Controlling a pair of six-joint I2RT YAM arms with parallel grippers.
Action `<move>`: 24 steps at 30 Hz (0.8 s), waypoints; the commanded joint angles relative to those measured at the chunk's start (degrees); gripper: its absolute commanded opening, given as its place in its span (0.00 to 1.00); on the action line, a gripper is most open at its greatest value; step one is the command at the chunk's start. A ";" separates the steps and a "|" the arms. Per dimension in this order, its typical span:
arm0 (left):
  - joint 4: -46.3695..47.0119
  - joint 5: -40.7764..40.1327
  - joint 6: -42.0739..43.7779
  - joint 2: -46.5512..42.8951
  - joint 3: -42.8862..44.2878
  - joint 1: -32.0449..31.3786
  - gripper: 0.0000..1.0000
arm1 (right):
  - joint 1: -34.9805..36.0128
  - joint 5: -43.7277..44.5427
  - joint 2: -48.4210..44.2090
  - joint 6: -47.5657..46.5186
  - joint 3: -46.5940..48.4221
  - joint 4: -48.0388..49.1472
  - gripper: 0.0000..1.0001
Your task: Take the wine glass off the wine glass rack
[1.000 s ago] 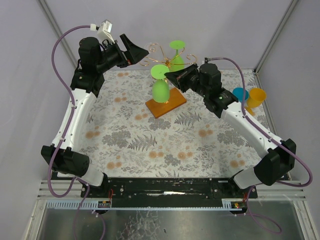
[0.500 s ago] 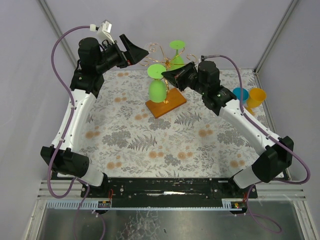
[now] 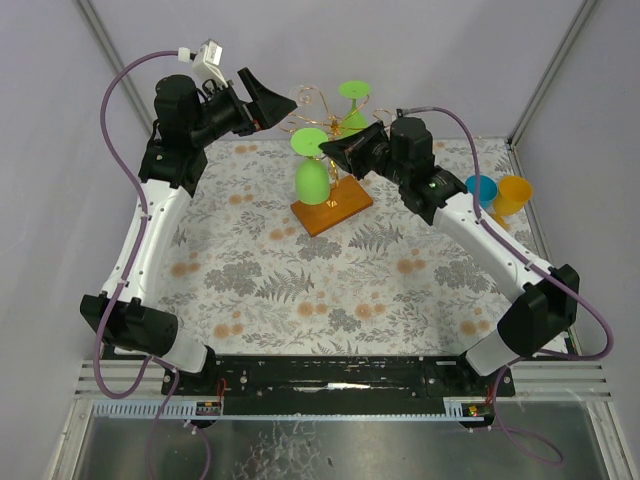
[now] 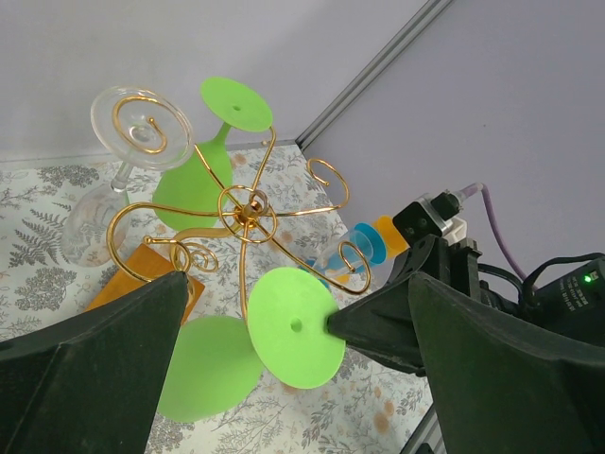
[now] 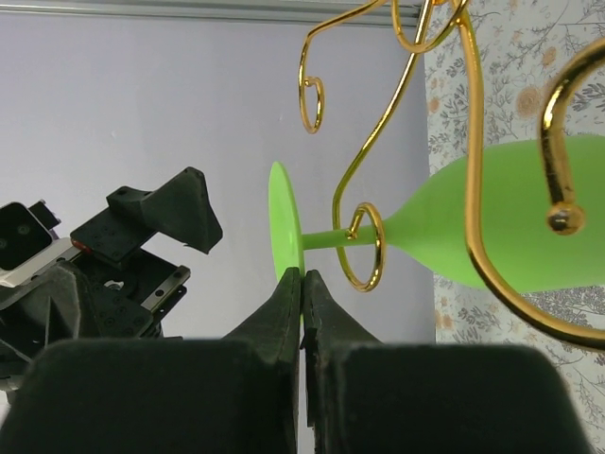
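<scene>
1. The rack (image 3: 338, 208) stands in the upper middle of the top view. Its orange base rests on the flowered table (image 3: 300, 290), and gold wire arms curl out from a central stem.
2. The glass (image 3: 312, 178) is green and hangs bowl down from the rack's near-left arm. In the top view it sits just left of the base, with its round foot on top.
3. In the right wrist view its stem passes through a small gold loop at frame centre. The foot is left of the loop and the bowl is to the right.
4. The right gripper (image 5: 302, 276) is clenched on the rim of that foot, the thin green edge pinched between its two fingers at the lower middle of the frame.
5. In the top view this gripper reaches in from the right, level with the foot.
6. The left gripper (image 3: 285, 106) hangs at the upper left of the rack, released, spread wide and grasping nothing.
7. In the left wrist view its fingers (image 4: 95, 369) fill the lower corners, with the rack and the foot between them.
8. A rear glass (image 3: 352, 90), also green, hangs on the rack's far side.
9. A clear glass (image 4: 85, 227) hangs at the upper left of the left wrist view.
10. A blue cup (image 3: 481, 188) and an orange cup (image 3: 514, 195) stand side by side at the table's right edge, well apart from the rack.
</scene>
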 commanded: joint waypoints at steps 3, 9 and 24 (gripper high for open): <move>3.77 0.65 0.69 -1.87 -0.61 0.51 1.00 | 0.61 1.27 0.00 -1.38 4.37 1.59 0.00; 3.73 0.64 0.73 -1.84 -0.60 0.45 1.00 | 0.58 3.71 0.19 -2.53 5.77 -0.62 0.00; 4.21 0.59 0.93 -2.26 -1.48 0.51 1.00 | 0.58 7.21 0.57 -2.84 6.02 -3.00 0.00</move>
